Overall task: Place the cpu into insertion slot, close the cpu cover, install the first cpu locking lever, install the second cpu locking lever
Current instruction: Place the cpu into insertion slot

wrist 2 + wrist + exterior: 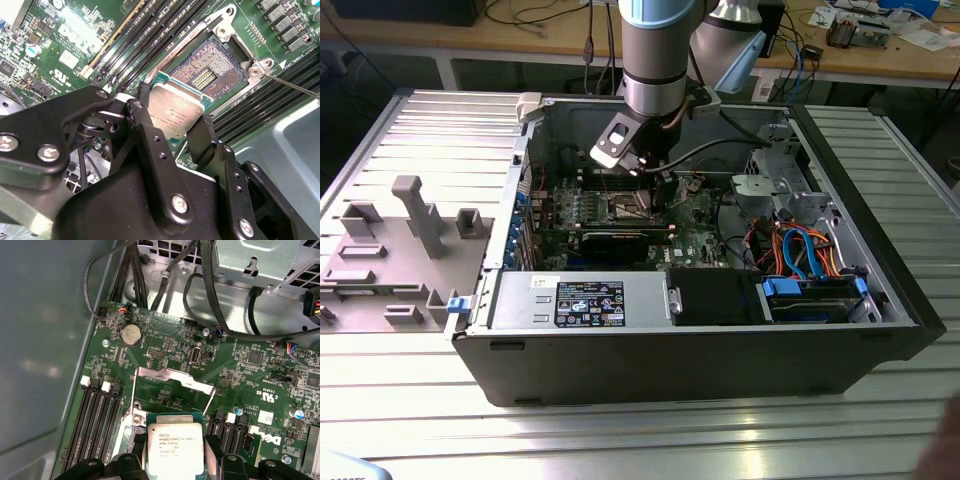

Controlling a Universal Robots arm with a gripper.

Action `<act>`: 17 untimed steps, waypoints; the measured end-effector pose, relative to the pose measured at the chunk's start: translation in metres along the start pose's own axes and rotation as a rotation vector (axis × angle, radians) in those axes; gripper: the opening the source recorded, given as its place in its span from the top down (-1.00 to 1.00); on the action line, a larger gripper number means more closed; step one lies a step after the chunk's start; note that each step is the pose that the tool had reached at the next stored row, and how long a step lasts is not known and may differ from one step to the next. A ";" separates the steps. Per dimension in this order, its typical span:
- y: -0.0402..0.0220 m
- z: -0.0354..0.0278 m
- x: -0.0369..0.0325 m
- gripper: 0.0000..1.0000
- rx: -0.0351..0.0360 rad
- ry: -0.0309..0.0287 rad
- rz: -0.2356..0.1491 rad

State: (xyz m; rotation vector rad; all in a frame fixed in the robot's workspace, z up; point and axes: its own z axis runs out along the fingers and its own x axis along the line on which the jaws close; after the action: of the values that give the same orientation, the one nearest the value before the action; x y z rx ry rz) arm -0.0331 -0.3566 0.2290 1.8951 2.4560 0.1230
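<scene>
The cpu (176,112) is pinched by two edges between the fingers (202,140), just over the insertion slot (212,75). It is judged light, stiff, thin and easily hurt, so only its edges should be gripped.

Exterior view raised, distant; both wrist views close over the cpu (177,112) (176,447)

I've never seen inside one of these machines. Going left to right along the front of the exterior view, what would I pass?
grey plastic panel with pegs → silver power supply box → black box → blue-tabbed drive bay
</scene>
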 end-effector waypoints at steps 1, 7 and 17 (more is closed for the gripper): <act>0.0000 0.0000 0.0000 -0.09 0.0000 0.0000 0.001; 0.0003 -0.0041 0.0000 -0.09 0.0001 -0.0007 0.003; -0.0103 -0.0068 0.0072 -0.09 -0.0006 -0.0015 0.017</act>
State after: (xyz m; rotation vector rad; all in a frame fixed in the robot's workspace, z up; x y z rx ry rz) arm -0.0453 -0.3524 0.2350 1.9155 2.4390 0.1228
